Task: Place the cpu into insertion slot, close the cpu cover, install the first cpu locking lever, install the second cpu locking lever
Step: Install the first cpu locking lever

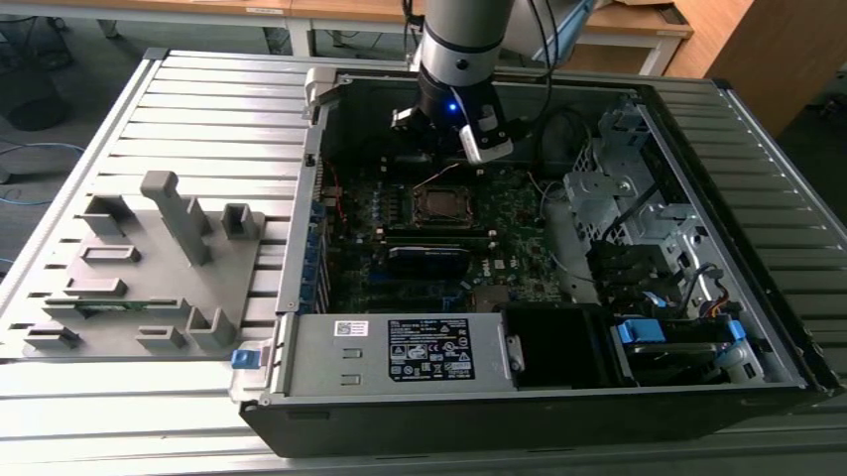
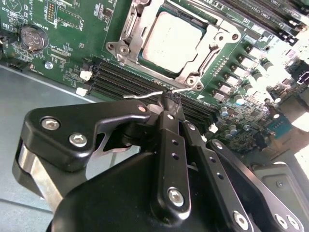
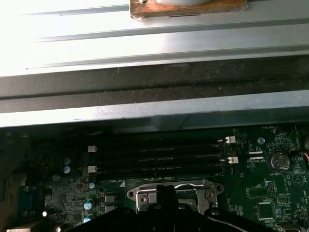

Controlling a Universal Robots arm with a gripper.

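The arm reaches down into the open computer case (image 1: 397,428) on the slatted metal table (image 1: 198,109). In the second wrist view the gripper (image 2: 170,99) has its jaws pressed tight together, pinching a thin silver wire lever (image 2: 142,95) at their very tips, just above the black memory slots (image 2: 125,79). The cpu (image 2: 171,37) already sits in the socket (image 1: 441,203) on the green board (image 2: 63,43), with the silver cover (image 2: 129,34) folded down flat around it. A grey fixture (image 1: 133,288) lies beside the case.
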